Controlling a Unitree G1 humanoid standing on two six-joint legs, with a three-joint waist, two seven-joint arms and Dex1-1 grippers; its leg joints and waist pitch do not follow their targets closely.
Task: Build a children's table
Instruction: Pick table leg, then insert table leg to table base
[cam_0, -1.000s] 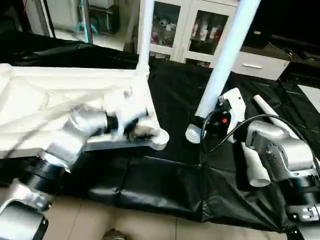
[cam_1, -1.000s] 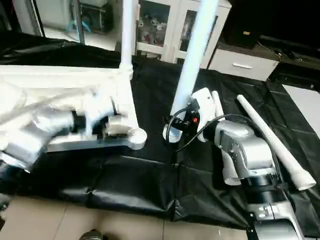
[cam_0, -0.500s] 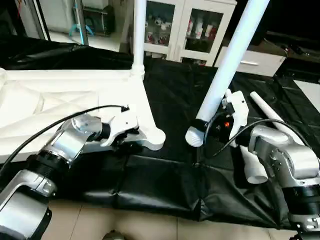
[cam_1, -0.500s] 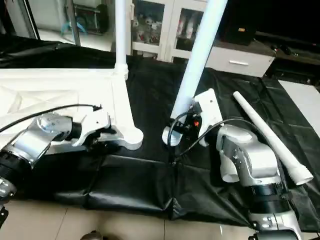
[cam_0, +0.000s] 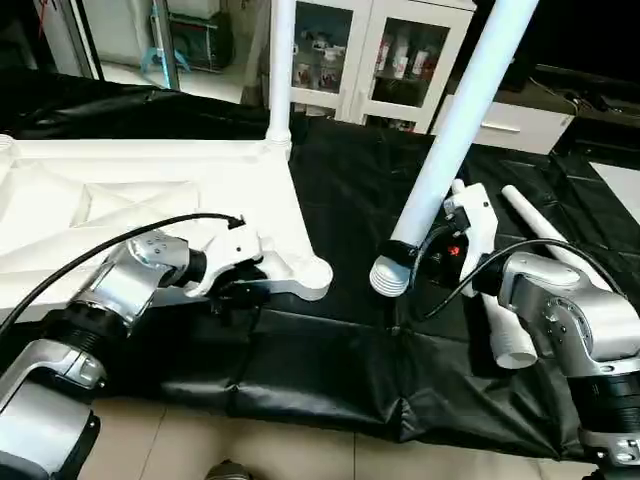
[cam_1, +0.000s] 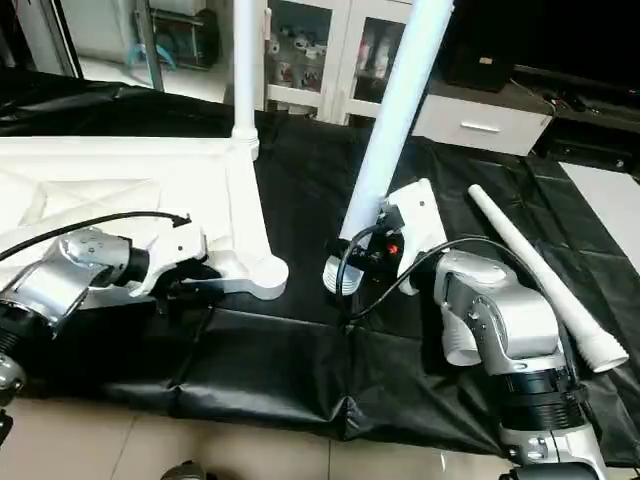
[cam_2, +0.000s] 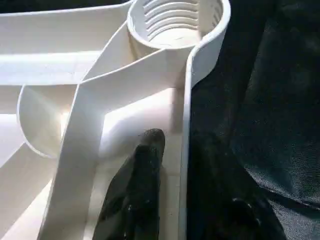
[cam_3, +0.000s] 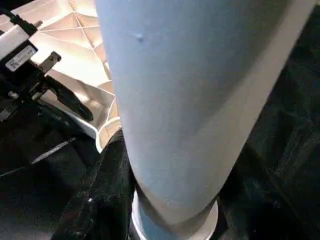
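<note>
My left gripper (cam_2: 165, 165) pinching the tabletop (cam_0: 120, 200) rim near its empty corner socket (cam_2: 175, 22), tabletop upside down on black sheet (cam_0: 330, 370), my right gripper (cam_0: 405, 255) clamped around a tilted leg (cam_0: 450, 130), threaded end just beside that socket, spare leg (cam_1: 540, 275) lying at sheet's right edge

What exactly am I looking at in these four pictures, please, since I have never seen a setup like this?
This is a humanoid robot with two silver arms, assembling a children's table. Two pictures come from cameras on its head, looking down; the other two come from cameras on each wrist. On a black sheet lies the white tabletop, underside up, with one leg already standing in a far corner. The left gripper is clamped on the tabletop's rim near an empty corner socket. The right gripper holds a second leg near its threaded end, tilted, beside that socket. More loose legs lie on the sheet.
</note>
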